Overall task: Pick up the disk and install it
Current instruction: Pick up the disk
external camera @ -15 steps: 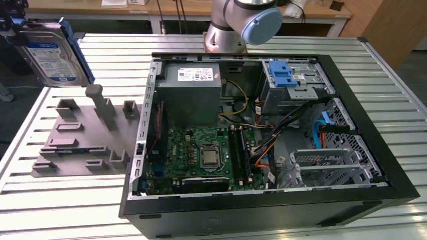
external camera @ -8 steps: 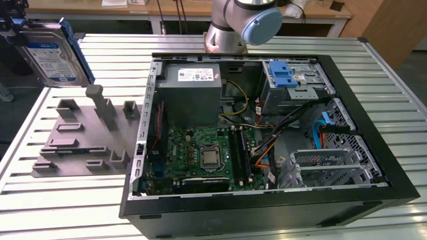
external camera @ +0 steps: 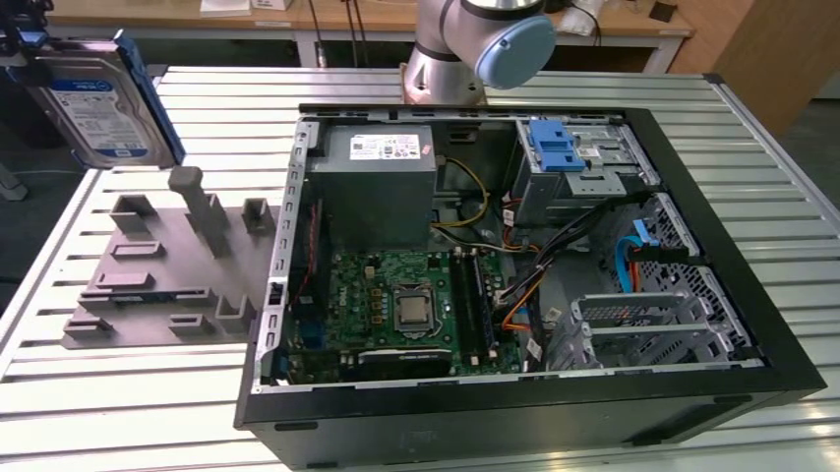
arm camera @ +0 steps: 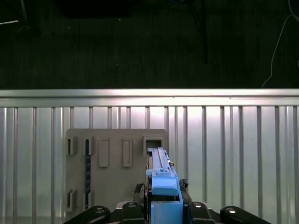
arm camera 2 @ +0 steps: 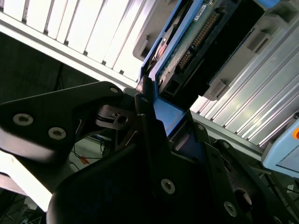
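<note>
Closest to us, in both wrist views, the gripper has its black fingers pressed in on the disk, clamping it by the blue rails along its edges, so the pincer is closed on the drive. We see the drive edge-on in the first wrist view, with a blue rail uppermost between the two finger mounts. In the second wrist view its connector end, with rows of pins, stands clear beyond the fingertips.

In the exterior view we find the disk held in the air at the view's far left. It stands nearly upright with a slight tilt, its blue-and-white label turned towards us. It hangs over the slatted aluminium table, near a grey fixture plate that carries several upright holders and slots, and it touches neither plate nor table. In the first wrist view the same plate lies below the drive, and a thin dark blue strip sits in one of its slots.

Well apart from the disk, towards the exterior view's right, an open black computer case lies on its side on the table. Inside we make out a grey power supply, a green motherboard, bundled cables, and a silver drive cage with a blue latch. Behind the case stands the arm's base joint.
</note>
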`<state>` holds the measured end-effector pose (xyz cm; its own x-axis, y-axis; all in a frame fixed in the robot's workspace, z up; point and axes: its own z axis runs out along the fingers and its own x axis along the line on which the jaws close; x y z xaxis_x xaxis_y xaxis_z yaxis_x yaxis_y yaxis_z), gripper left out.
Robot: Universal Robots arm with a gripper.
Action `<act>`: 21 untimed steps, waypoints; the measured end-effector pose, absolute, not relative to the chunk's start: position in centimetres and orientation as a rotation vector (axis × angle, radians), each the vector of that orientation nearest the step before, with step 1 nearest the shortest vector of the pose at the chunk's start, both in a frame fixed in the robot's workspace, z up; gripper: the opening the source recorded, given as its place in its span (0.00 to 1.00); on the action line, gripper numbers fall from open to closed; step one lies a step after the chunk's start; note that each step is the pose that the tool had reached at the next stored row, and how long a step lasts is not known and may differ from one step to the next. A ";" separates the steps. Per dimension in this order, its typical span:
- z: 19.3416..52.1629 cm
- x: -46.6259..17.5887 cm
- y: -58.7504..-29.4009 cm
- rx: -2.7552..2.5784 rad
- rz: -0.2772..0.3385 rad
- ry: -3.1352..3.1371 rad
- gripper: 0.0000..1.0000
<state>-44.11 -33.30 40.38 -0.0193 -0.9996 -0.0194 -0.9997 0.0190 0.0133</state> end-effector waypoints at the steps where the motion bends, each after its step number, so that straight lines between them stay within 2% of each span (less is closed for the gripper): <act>1: 40.5 -44.1 -33.3 -2.197 0.036 2.239 0.36; 21: 42.3 -44.1 -33.3 -2.197 0.036 2.239 0.36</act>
